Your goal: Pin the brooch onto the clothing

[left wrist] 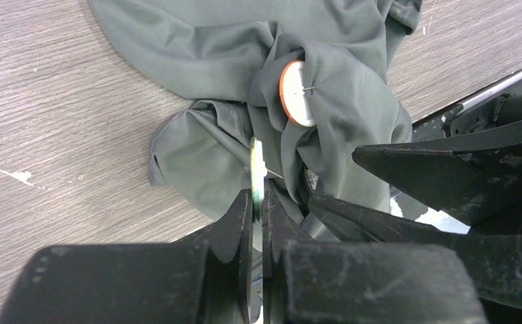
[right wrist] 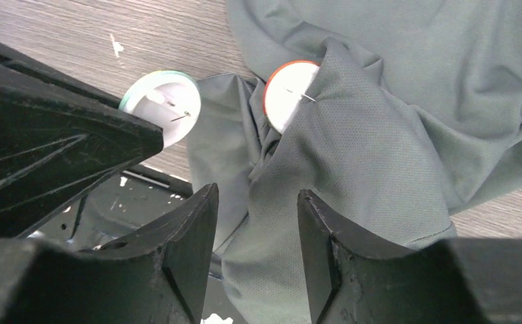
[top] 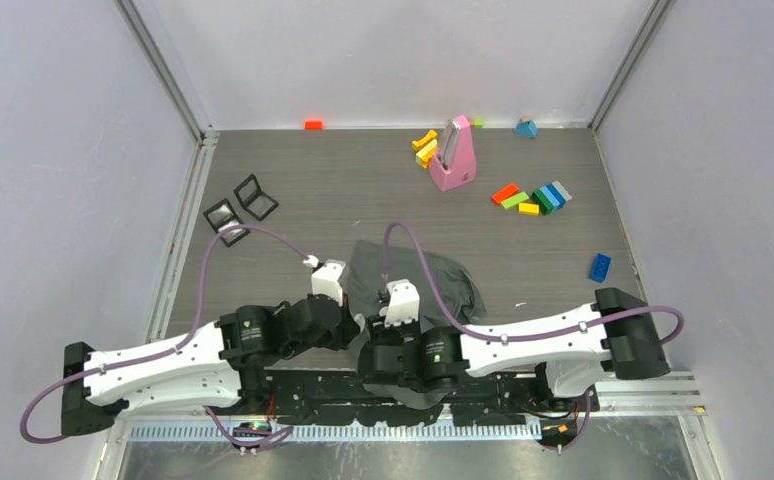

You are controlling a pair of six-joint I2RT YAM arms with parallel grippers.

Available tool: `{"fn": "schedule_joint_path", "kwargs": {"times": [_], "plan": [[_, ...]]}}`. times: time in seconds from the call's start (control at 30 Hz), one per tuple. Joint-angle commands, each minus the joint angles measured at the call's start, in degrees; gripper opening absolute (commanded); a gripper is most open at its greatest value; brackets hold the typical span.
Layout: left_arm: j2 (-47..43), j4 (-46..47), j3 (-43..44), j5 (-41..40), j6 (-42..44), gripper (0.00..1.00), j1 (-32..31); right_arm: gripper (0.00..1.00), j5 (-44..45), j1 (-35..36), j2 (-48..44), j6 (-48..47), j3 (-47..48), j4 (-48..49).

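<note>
The clothing (top: 433, 280) is a dark grey T-shirt bunched on the table just beyond both wrists. An orange-rimmed white brooch (left wrist: 297, 93) (right wrist: 286, 91) sits half tucked in a raised fold of the clothing (left wrist: 339, 101), with its pin showing. My left gripper (left wrist: 259, 199) is shut on a second, green-rimmed brooch (left wrist: 257, 172), seen edge-on there and from its white back (right wrist: 162, 108) in the right wrist view. My right gripper (right wrist: 257, 223) is open, its fingers apart over a ridge of the clothing (right wrist: 353, 148) that runs up between them. It lies close beside the left one.
A pink stand (top: 453, 155), coloured bricks (top: 533, 197) and a blue brick (top: 599, 266) lie far right. Two black square frames (top: 240, 208) sit at the left. The black base rail (left wrist: 467, 108) runs right behind the shirt's near edge.
</note>
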Motion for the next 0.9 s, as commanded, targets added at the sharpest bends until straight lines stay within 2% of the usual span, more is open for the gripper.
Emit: {"fn": "schedule_joint_path", "kwargs": {"times": [0.0,0.2,0.33,0.47,0.6,0.87], "plan": [[0.0,2.8,-0.9,1.5,0.8,0.00,0.8,0.50,6.7,0.5,3.5,6.4,4.8,-8.3],[1.7,5.8,-1.9,3.2,0.4,0.00,0.9,0.36,6.7,0.7,5.7,7.6,5.6,-10.5],[4.2,8.6,-1.6,5.2,0.7,0.00,0.9,0.17,6.9,0.8,5.2,7.7,5.2,-10.0],[8.7,9.9,-0.1,7.1,1.0,0.00,0.6,0.06,6.2,0.9,1.0,5.8,1.4,-4.6],[11.2,11.1,1.4,7.3,1.3,0.00,0.1,0.03,5.3,0.9,-4.1,3.9,-4.8,4.3],[14.9,13.2,3.3,7.6,1.3,0.00,-2.1,0.01,3.7,0.8,-6.1,1.2,-7.2,7.2]]}}
